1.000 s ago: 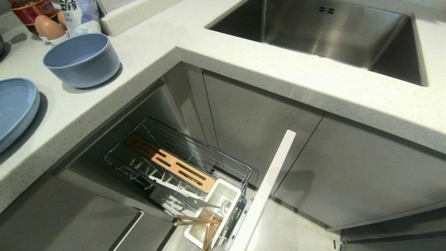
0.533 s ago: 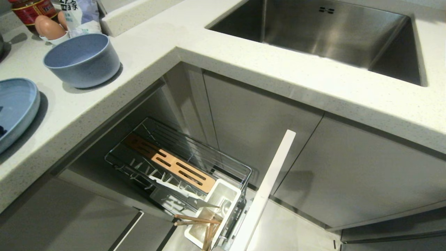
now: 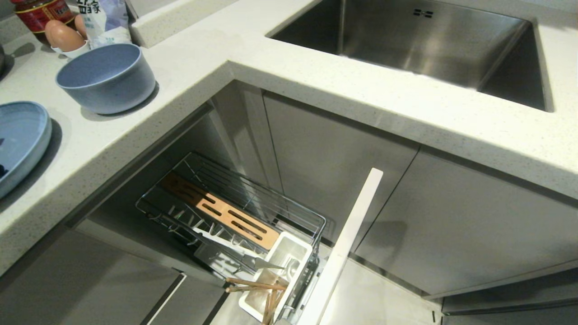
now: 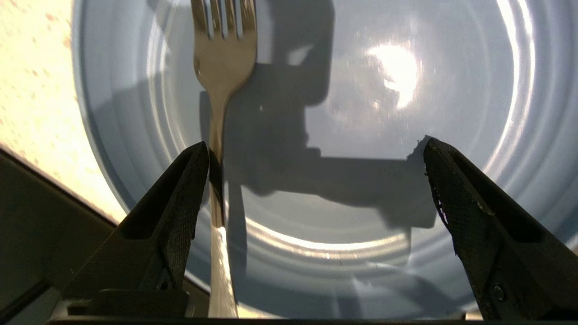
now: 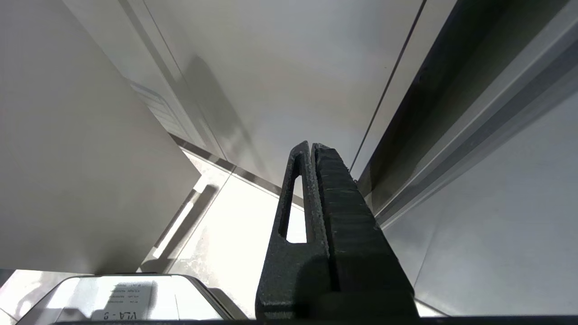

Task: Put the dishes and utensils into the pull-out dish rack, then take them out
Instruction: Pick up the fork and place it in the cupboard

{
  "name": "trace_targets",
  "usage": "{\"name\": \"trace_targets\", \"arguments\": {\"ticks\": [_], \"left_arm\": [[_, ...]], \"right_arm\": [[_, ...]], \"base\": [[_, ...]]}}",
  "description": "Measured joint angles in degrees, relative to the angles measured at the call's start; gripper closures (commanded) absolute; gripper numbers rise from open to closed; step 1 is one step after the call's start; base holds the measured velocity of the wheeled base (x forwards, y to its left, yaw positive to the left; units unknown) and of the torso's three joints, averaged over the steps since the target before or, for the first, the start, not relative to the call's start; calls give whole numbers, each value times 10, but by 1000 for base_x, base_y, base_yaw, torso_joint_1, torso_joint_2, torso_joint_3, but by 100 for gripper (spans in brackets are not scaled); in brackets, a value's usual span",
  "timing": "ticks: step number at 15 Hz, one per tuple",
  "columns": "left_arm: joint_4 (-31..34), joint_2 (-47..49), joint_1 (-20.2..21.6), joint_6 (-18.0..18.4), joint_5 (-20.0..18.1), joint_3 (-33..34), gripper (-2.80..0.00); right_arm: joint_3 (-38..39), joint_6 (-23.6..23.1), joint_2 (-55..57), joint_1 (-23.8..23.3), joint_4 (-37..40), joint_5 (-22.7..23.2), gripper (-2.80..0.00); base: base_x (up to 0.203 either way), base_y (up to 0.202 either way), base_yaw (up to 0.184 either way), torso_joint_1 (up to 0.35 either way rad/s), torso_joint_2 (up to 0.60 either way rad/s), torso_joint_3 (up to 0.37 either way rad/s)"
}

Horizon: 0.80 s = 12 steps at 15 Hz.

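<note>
The left gripper [image 4: 316, 149] hovers over the light blue plate [image 4: 406, 135] on the worktop [image 3: 280, 58], fingers spread wide around a silver fork [image 4: 221, 67] lying on it. Chopsticks [image 3: 255, 285] sit in the pull-out dish rack [image 3: 235, 216]. The right gripper [image 5: 311, 146], parked low, has fingers pressed together.

Left tool [image 4: 316, 149] spread wide, pointing down; right tool [image 5: 313, 146] pressed closed, parked low.
</note>
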Motion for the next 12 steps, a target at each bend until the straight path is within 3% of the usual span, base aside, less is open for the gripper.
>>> {"name": "trace_targets", "arguments": {"ticks": [9, 12], "left_arm": [[35, -5, 1, -8, -23, 5, -280], [33, -5, 2, -27, -26, 7, -280]], "right_arm": [[0, 0, 0, 0, 0, 0, 0], [0, 0, 0, 0, 0, 0, 0]], "base": [[0, 0, 0, 0, 0, 0], [0, 0, 0, 0, 0, 0]]}}
